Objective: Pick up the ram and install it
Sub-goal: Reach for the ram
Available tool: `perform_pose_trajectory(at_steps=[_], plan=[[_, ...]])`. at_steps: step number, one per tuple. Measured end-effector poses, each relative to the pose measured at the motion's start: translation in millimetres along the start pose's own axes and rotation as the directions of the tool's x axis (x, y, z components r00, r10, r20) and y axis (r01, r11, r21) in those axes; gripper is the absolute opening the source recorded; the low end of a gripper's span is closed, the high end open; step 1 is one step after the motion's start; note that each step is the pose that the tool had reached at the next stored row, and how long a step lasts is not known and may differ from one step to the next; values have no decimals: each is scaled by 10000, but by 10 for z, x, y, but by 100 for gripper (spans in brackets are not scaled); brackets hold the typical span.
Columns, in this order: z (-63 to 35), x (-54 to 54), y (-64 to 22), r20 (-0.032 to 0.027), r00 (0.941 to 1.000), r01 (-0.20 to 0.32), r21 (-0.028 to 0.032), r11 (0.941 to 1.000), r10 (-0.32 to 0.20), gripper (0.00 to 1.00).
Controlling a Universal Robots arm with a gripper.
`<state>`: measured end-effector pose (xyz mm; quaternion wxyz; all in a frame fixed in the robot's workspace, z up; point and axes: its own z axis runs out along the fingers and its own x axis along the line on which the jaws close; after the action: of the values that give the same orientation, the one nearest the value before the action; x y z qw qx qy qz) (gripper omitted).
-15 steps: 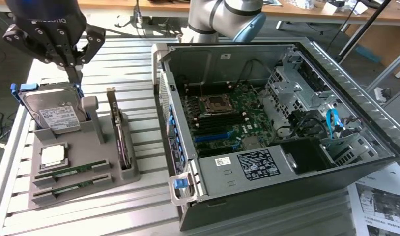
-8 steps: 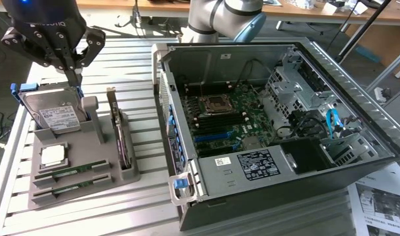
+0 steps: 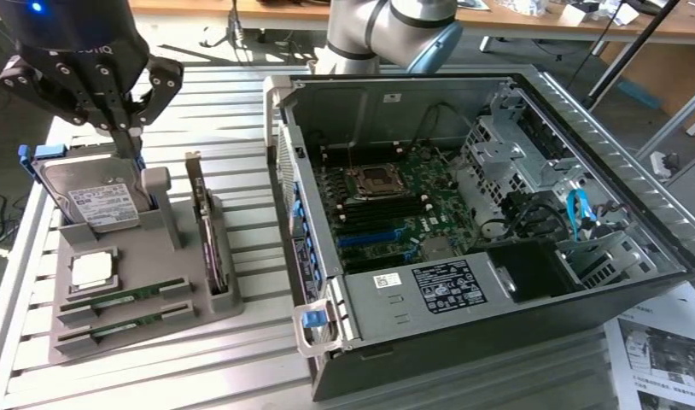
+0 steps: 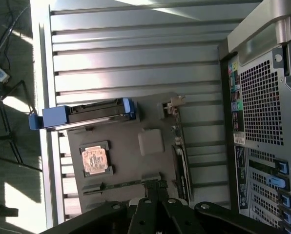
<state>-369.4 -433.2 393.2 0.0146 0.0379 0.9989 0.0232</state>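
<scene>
Beside computer case (image 3: 382, 102), holder (image 3: 163, 259) with ram (image 3: 125, 297)

Exterior camera high, angled down across parts tray (image 3: 171, 249) and computer case (image 3: 359, 102), my wrist camera closer, straight down past my gripper (image 4: 157, 194) (tray and case's rear shared).

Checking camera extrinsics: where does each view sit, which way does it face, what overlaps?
Exterior view: raised off the arm, angled down across the slatted metal table; black tool and grey arm joint show.
Wrist view: on the wrist, facing down at the grey plastic parts holder; tool's black linkage shows.
Shared: holder, square metal-topped processor chip, open grey computer case.
</scene>
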Motion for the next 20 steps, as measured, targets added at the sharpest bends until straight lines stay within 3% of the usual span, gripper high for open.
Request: perform_pose_trajectory(at_steps=[8,20], plan=[[-8,-13,-173,0,10000,0,0,10000,0,11],[-16,-28,-367,0,10000,0,0,10000,0,11]])
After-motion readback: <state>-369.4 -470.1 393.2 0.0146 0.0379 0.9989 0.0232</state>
